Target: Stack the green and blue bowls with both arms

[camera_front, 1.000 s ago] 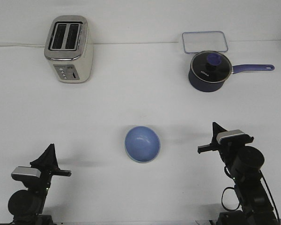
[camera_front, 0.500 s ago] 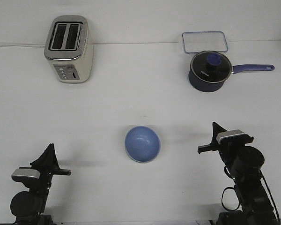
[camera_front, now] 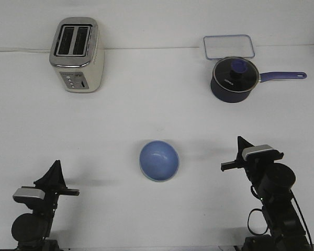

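The periwinkle blue bowl (camera_front: 159,159) sits open side up on the white table (camera_front: 146,110), in the middle near the front. A thin pale rim shows along its lower edge; I cannot tell if that is the green bowl under it, and no green bowl shows anywhere else. My left gripper (camera_front: 56,168) is low at the front left, fingers together and empty, well clear of the bowl. My right gripper (camera_front: 239,142) is at the front right, fingers together and empty, about a bowl's width to the right of the bowl.
A cream and chrome toaster (camera_front: 77,55) stands at the back left. A dark navy saucepan (camera_front: 234,79) with lid and long handle stands at the back right, with a clear rectangular lid (camera_front: 228,46) lying behind it.
My left arm has sunk slightly lower at the front left. The bowl and the right arm have not moved.
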Available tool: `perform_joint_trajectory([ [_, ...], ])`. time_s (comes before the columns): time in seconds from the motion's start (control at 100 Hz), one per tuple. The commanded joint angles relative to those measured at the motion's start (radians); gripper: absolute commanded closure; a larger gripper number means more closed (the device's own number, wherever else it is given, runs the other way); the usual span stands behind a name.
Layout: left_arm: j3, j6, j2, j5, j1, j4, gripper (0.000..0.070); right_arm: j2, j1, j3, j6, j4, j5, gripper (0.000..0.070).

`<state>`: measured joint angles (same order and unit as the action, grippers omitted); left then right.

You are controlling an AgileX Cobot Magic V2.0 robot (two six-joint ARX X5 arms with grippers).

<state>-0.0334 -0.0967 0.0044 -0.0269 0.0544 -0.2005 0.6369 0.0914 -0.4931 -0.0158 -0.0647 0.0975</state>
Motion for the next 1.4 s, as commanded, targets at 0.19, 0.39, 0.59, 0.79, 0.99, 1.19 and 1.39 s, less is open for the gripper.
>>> perform_joint_trajectory([
  [0.19, 0.019, -0.010, -0.001, 0.001, -0.002, -0.010, 0.0688, -0.002, 0.003, -0.003, -0.009, 0.018, -0.005, 0.0700],
  [0.39, 0.019, -0.010, -0.001, 0.001, -0.002, -0.010, 0.0688, -0.153, -0.014, 0.064, -0.009, 0.020, -0.031, 0.0700],
  [0.59, 0.019, -0.010, -0.001, 0.001, -0.002, -0.010, 0.0688, -0.367, -0.051, 0.169, -0.010, 0.019, -0.030, 0.0700],
  [0.79, 0.019, -0.010, -0.001, 0.001, -0.002, -0.010, 0.0688, -0.587, -0.078, 0.264, -0.010, 0.018, -0.029, 0.0700],
  [0.99, 0.019, -0.010, -0.001, 0.001, -0.002, -0.011, 0.0688, -0.636, -0.081, 0.330, -0.010, 0.039, -0.021, 0.0700],
  [1.19, 0.019, -0.010, 0.000, 0.001, -0.002, -0.008, 0.0688, -0.636, -0.081, 0.407, -0.011, 0.108, -0.019, 0.0700],
  [1.39, 0.019, -0.010, 0.000, 0.001, -0.002, -0.010, 0.0688, -0.636, -0.080, 0.465, -0.010, 0.158, -0.019, 0.0700],
])
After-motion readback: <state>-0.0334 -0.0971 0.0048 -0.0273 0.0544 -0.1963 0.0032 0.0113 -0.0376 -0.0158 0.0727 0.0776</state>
